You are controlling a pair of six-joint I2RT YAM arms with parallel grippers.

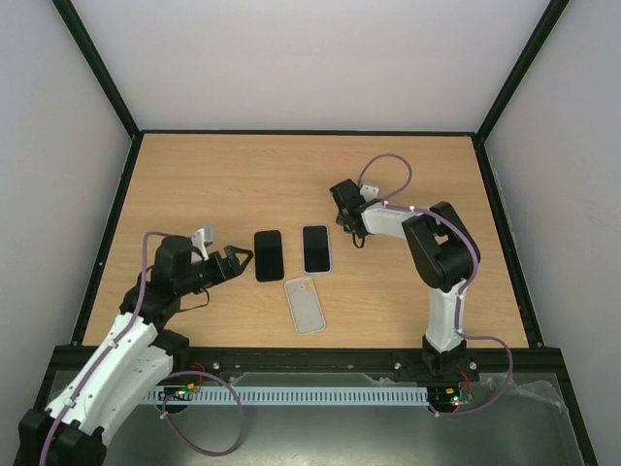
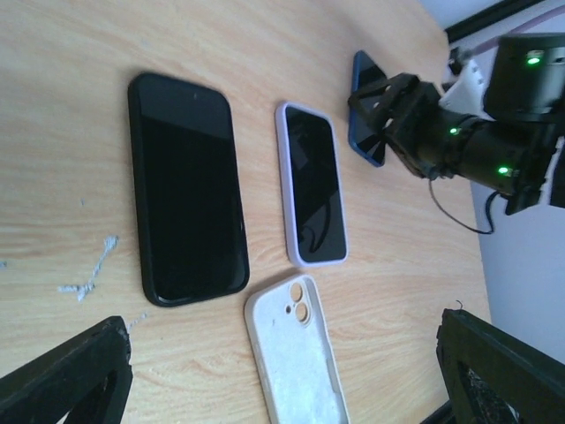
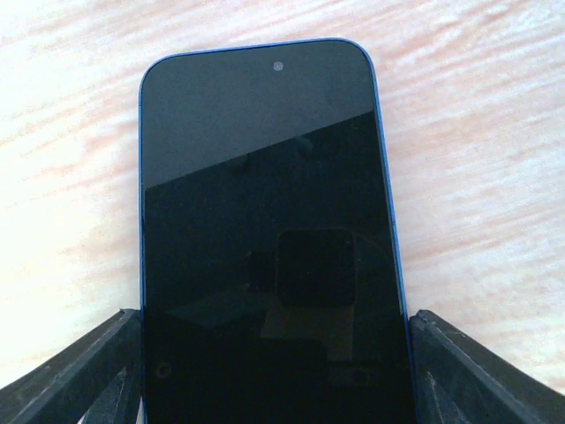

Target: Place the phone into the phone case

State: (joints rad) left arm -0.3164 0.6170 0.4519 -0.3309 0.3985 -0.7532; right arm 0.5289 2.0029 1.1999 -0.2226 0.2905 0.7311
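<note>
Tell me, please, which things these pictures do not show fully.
The blue phone: lower end cut off by the picture edge in the right wrist view; in the top view the right gripper hides it.
The white case: one end cut off by the bottom edge, left wrist view.

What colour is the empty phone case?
The case is white; the left wrist view shows it best.

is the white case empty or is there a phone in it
Empty: the white case shows its bare inside and camera cutout. The blue phone sits in the right gripper, apart.
</note>
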